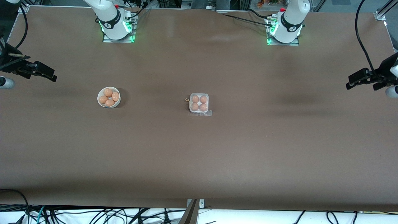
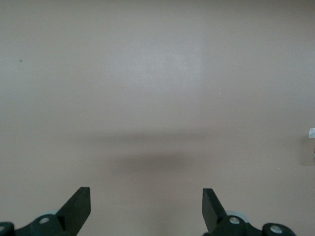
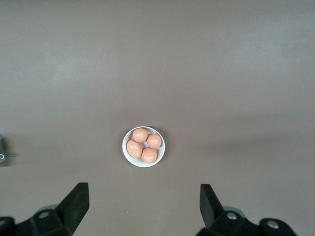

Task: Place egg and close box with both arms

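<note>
Small square clear-plastic egg box (image 1: 199,103), lid down over four brown eggs, sat mid brown worktop (image 1: 199,155). Left tool (image 2: 146,209) and right tool (image 3: 143,206) hung spread wide, empty, at worktop ends. Round white bowl (image 1: 108,97) held four eggs.

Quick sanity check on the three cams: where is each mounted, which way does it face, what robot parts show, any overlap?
Front view: high, across the table, facing both bases; shows the box, bowl of eggs, left gripper and right gripper, both parked at the table ends.
Left wrist view: on the left wrist, looking down at bare table; its open fingers show.
Right wrist view: on the right wrist, looking down at the bowl; its open fingers show.
Shared: front and right wrist views both show the bowl.
</note>
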Controlling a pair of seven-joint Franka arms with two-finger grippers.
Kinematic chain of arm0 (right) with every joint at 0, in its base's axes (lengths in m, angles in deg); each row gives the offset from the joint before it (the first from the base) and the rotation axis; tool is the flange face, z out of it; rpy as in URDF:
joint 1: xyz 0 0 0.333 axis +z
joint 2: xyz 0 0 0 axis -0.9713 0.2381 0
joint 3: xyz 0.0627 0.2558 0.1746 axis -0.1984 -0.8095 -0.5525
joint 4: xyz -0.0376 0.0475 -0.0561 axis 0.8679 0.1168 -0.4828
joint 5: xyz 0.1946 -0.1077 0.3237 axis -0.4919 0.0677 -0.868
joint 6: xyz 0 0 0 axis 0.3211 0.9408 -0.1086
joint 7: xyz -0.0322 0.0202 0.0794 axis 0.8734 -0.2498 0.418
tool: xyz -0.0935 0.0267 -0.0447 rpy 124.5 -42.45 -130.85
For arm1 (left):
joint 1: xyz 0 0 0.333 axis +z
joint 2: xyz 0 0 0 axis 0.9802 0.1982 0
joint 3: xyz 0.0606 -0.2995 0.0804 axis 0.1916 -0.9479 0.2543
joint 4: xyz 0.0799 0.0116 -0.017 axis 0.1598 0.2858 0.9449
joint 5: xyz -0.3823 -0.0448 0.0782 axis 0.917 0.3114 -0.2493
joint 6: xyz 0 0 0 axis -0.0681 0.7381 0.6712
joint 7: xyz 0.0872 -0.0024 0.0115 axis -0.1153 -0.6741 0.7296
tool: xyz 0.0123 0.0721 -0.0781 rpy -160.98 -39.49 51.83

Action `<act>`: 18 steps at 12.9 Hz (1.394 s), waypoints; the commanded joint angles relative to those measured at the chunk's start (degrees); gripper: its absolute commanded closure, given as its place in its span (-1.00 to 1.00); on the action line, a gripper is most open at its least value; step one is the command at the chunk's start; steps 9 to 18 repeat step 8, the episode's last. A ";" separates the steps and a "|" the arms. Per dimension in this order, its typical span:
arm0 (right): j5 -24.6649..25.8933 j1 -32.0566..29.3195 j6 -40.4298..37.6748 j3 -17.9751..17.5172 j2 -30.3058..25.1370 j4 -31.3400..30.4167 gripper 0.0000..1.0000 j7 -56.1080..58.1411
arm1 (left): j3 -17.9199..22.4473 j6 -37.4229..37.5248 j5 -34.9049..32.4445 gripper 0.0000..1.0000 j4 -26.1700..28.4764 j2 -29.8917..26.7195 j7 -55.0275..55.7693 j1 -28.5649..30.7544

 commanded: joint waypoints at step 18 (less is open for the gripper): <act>-0.02 -0.29 -0.96 -0.15 0.40 1.17 -1.00 -0.25 | -1.27 -0.93 -2.07 -1.00 2.28 -2.18 1.78 -1.44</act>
